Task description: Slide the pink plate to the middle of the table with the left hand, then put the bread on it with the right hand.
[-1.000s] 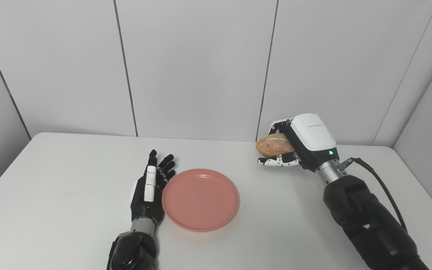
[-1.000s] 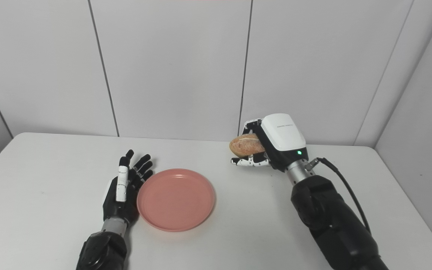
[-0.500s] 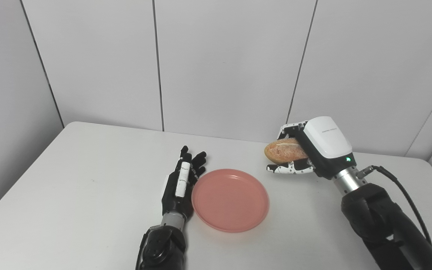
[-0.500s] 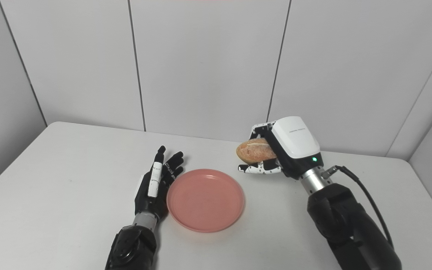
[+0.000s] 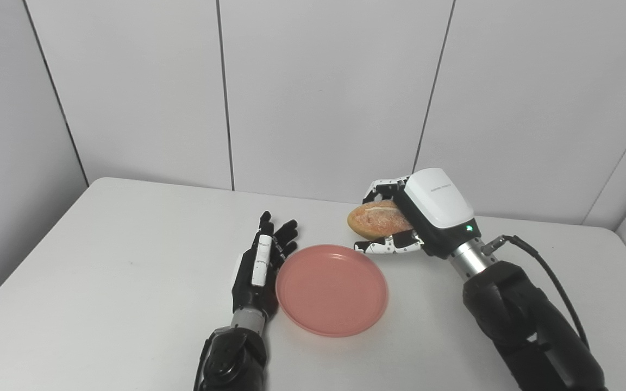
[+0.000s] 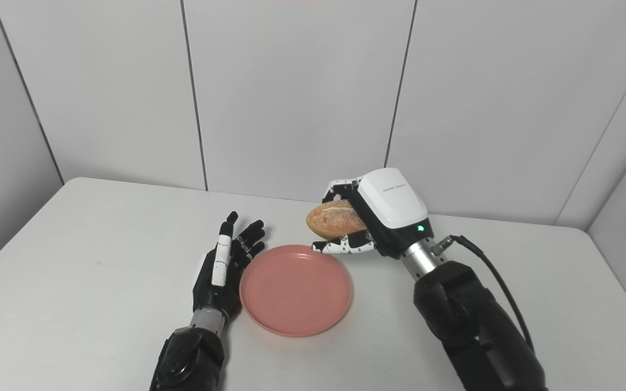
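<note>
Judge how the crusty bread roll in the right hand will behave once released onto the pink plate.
The crusty brown bread roll, held by the right hand, looks rounded and oblong, so it may roll slightly. The shallow pink plastic plate has a raised rim that should probably stop it. Its crust looks stiff, unlikely to sag.

The left hand (image 5: 256, 266) is laid edge-on at table level, fingers extended and spread, thumb side up. The right hand (image 5: 408, 225) is raised, fingers curled shut around the bread (image 5: 378, 219), its forearm angled up from bottom right.
</note>
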`<state>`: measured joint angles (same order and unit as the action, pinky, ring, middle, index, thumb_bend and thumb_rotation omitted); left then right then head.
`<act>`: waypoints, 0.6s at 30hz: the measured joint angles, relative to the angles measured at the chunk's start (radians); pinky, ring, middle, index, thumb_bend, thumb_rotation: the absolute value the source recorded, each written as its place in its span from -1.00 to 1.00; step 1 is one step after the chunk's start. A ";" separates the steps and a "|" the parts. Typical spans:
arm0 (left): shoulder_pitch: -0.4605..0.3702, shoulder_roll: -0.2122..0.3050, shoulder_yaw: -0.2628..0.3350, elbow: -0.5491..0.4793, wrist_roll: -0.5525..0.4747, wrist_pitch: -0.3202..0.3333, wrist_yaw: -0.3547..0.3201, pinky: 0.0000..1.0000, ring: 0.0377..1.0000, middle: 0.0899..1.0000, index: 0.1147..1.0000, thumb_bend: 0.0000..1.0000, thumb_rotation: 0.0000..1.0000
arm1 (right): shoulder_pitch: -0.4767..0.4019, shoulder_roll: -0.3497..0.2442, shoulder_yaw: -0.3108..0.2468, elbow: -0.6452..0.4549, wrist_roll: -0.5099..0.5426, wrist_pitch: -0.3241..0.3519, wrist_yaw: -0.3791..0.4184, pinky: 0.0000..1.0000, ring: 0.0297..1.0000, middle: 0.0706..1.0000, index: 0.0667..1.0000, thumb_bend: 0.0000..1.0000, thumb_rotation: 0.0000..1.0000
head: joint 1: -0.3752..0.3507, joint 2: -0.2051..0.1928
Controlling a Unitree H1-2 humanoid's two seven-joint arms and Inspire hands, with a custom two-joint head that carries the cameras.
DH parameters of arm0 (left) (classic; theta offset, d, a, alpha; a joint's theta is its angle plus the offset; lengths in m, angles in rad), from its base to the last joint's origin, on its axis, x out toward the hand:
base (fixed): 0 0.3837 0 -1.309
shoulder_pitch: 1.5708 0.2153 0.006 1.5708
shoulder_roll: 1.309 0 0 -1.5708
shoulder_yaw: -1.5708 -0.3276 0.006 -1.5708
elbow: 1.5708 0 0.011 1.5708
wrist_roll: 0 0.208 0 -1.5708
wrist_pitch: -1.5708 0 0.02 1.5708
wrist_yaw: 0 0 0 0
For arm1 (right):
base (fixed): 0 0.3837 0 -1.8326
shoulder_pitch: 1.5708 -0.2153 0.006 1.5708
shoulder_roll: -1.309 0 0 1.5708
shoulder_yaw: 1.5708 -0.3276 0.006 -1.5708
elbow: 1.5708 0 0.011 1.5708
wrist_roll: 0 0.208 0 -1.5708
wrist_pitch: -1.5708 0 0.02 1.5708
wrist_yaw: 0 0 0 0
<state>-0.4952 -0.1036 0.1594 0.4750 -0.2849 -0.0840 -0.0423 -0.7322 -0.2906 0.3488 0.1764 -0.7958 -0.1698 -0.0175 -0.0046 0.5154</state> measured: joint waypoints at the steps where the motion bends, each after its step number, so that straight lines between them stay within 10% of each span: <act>1: 0.000 0.001 0.000 -0.003 0.000 0.007 0.000 0.77 0.72 0.59 1.00 0.88 0.54 | -0.009 0.011 0.000 0.003 0.002 0.002 0.014 -0.65 -0.57 -0.47 -0.27 0.16 -0.20 | -0.003 0.002; 18: 0.001 0.018 -0.004 -0.009 0.000 0.019 -0.007 0.76 0.76 0.64 1.00 0.84 0.61 | -0.075 0.104 0.071 0.286 0.006 0.003 0.058 -0.67 -0.61 -0.53 -0.36 0.20 -0.17 | -0.025 0.009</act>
<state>-0.4947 -0.0859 0.1558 0.4656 -0.2851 -0.0649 -0.0488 -0.8075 -0.1869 0.4201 0.4624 -0.7894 -0.1669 0.0408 -0.0291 0.5246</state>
